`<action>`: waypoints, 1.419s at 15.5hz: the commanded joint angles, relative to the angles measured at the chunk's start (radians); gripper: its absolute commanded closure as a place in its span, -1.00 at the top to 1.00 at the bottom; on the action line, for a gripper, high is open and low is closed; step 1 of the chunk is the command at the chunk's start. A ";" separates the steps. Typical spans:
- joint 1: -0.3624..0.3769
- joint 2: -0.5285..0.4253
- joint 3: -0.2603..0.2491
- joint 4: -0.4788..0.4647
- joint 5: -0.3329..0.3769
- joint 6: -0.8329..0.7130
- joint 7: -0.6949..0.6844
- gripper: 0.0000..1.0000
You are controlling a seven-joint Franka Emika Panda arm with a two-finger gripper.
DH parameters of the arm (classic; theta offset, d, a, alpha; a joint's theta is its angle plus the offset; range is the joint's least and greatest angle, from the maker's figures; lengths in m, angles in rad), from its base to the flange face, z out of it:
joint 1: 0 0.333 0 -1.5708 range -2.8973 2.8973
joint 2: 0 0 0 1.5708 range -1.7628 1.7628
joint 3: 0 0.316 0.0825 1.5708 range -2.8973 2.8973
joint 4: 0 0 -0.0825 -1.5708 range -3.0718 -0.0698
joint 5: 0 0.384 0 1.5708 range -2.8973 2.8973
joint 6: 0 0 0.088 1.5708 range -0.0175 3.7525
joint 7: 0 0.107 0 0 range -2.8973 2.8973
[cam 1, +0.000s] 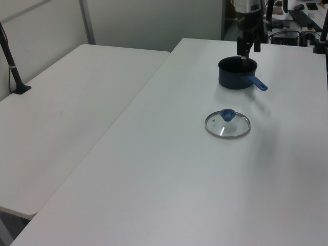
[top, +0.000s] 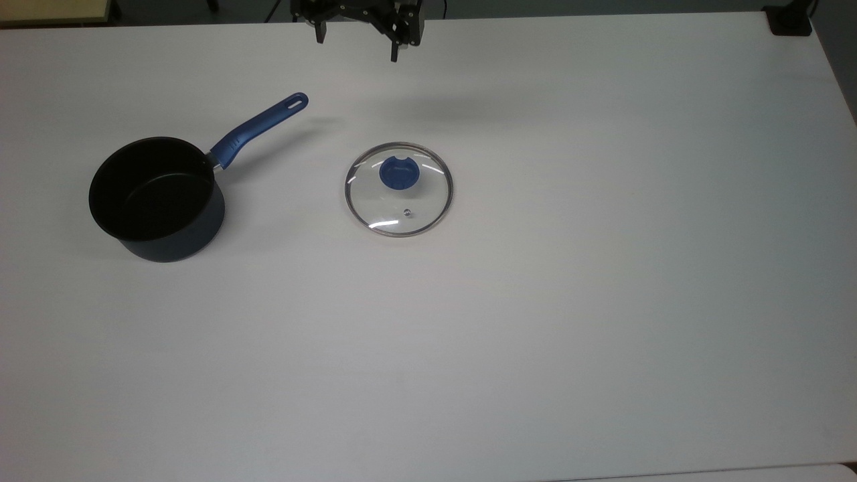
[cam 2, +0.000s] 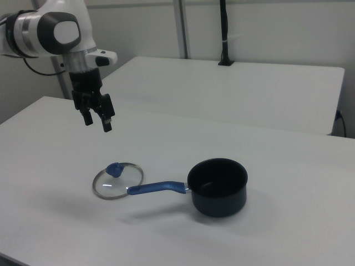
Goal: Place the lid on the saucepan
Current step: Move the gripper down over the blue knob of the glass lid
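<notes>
task not started: lid (top: 399,189) lay flat mid-table, well apart from saucepan (top: 157,198). tool (cam 2: 97,121) hovered empty, fingers apart, near table's far edge.

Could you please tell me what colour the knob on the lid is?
The knob on the lid is blue, clearest in the top view.

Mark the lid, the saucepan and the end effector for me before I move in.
lid (top: 399,189): top view, on the clear glass below the blue knob.
saucepan (top: 150,189): top view, on its black inside.
end effector (cam 2: 96,121): right view, midway between its open fingertips.
</notes>
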 commanded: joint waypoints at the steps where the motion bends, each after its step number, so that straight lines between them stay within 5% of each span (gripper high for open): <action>1: 0.006 0.041 -0.003 0.030 0.015 -0.061 0.115 1.00; 12: 0.016 0.103 0.006 0.001 0.022 0.022 0.777 1.00; 18: 0.044 0.082 0.008 -0.148 0.022 0.241 1.240 1.00; 22: 0.065 0.083 0.008 -0.254 0.022 0.399 1.371 1.00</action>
